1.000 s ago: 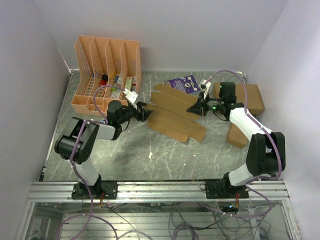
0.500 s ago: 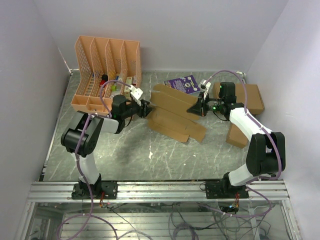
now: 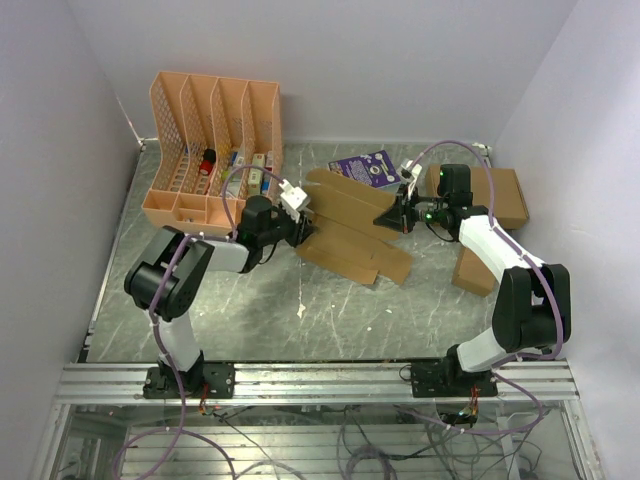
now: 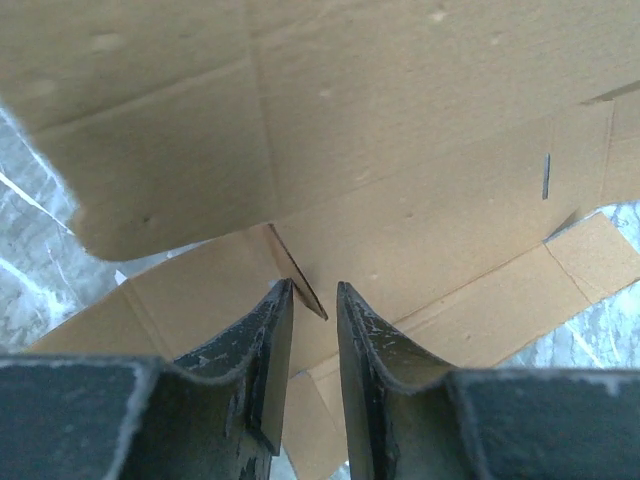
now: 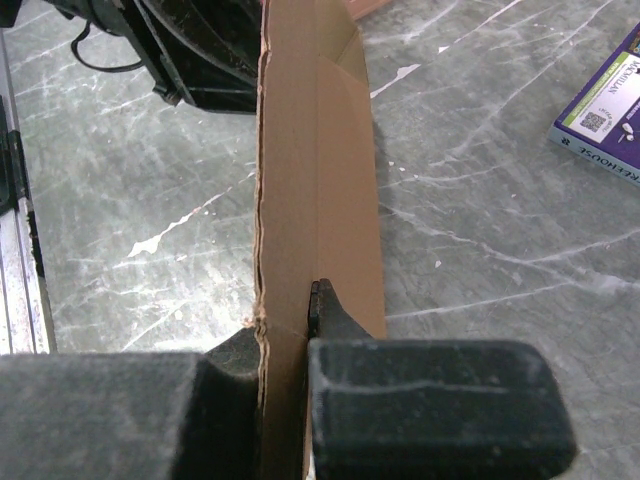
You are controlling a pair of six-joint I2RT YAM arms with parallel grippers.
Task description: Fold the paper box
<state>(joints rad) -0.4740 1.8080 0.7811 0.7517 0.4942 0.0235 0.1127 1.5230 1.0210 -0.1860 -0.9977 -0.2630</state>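
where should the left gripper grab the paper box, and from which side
Take the small upright tab at the left end of the paper box, coming in level from the left. The tab stands edge-on in line with the gap of the left gripper and looks thin enough to pinch. The right gripper clamps the opposite edge, which should steady the sheet.

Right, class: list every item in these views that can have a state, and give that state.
paper box: unfolded sheet, right end raised.
left gripper: jaws narrowly apart at a flap edge.
right gripper: shut on the paper box's edge.
file rack: upright, small items inside.
purple booklet: lying flat.
large cardboard box: looks closed.
small carton: looks closed.
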